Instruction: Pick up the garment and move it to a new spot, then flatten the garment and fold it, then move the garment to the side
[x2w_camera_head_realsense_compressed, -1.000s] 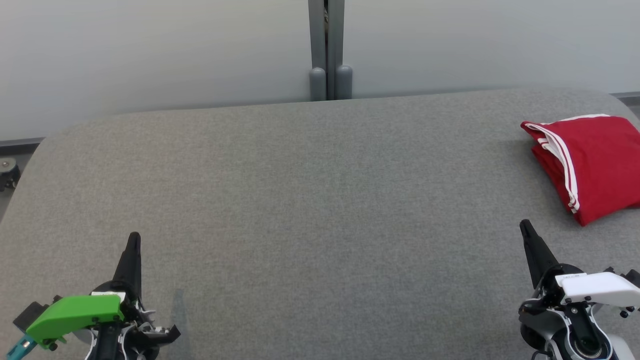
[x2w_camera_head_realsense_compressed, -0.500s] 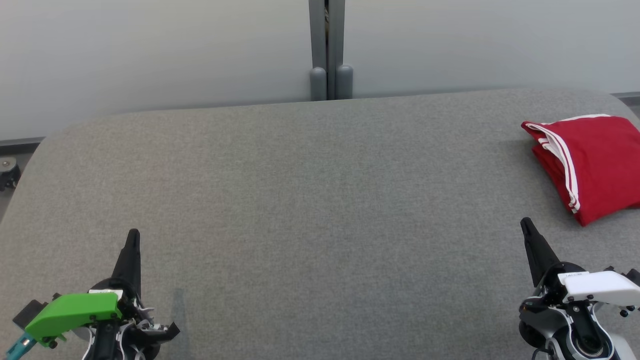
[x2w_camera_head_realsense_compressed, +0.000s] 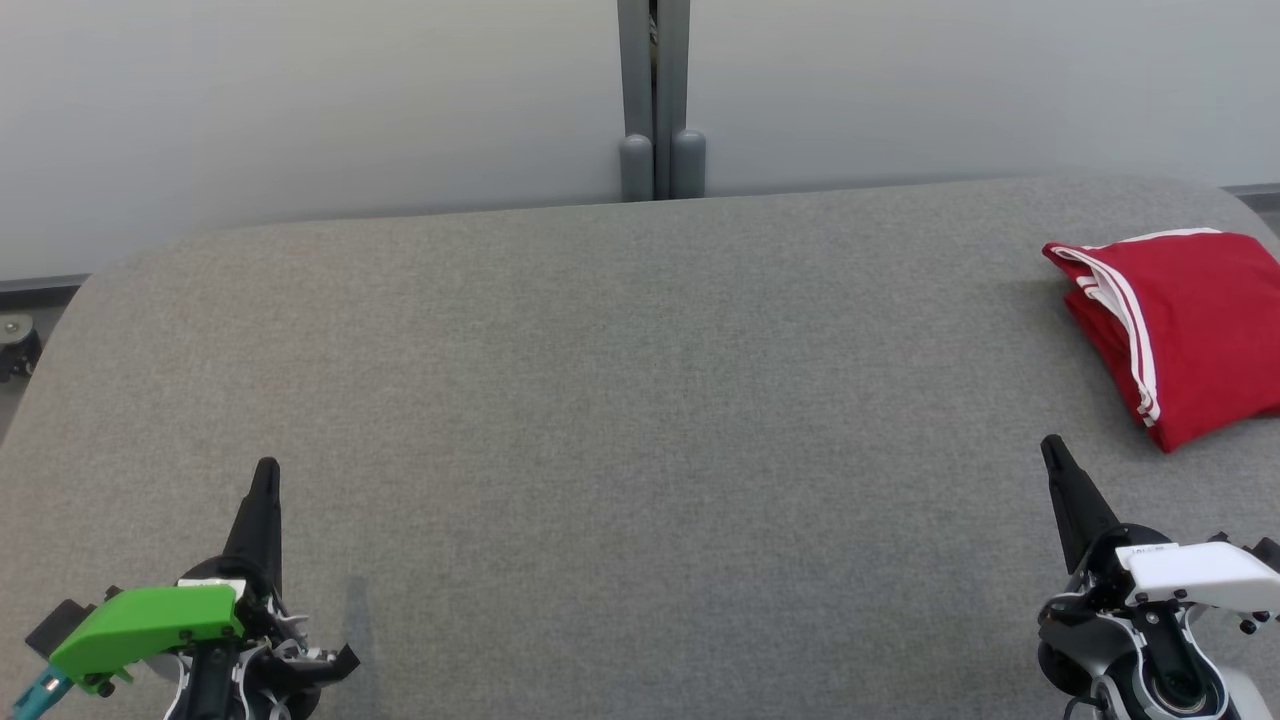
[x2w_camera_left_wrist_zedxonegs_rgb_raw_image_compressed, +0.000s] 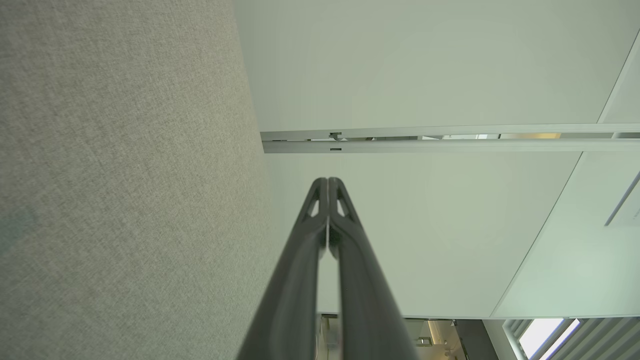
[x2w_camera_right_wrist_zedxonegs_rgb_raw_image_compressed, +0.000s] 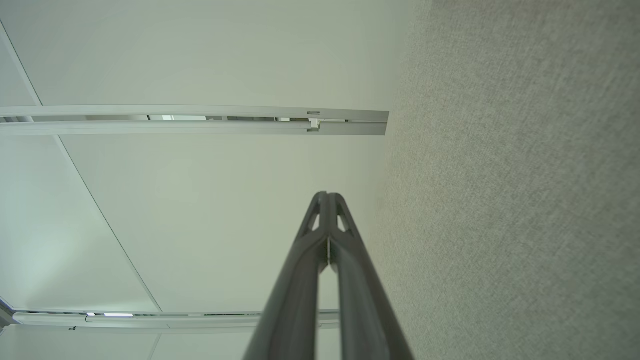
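Observation:
The garment (x2w_camera_head_realsense_compressed: 1190, 320) is red with white stripes and lies folded into a compact rectangle at the far right of the grey table (x2w_camera_head_realsense_compressed: 640, 400). My left gripper (x2w_camera_head_realsense_compressed: 267, 472) rests at the lower left of the head view, shut and holding nothing; in its wrist view its tips (x2w_camera_left_wrist_zedxonegs_rgb_raw_image_compressed: 328, 181) press together. At the lower right, my right gripper (x2w_camera_head_realsense_compressed: 1050, 447) is shut and empty too, a little below and left of the garment's near corner. Its tips (x2w_camera_right_wrist_zedxonegs_rgb_raw_image_compressed: 326, 195) meet in the right wrist view.
A pale wall runs behind the table, with a grey post (x2w_camera_head_realsense_compressed: 655, 100) at its middle. A caster wheel (x2w_camera_head_realsense_compressed: 17, 345) sits on the floor off the table's left edge. The garment lies close to the table's right edge.
Both grippers have crept slightly forward, up the head view. The garment has not moved.

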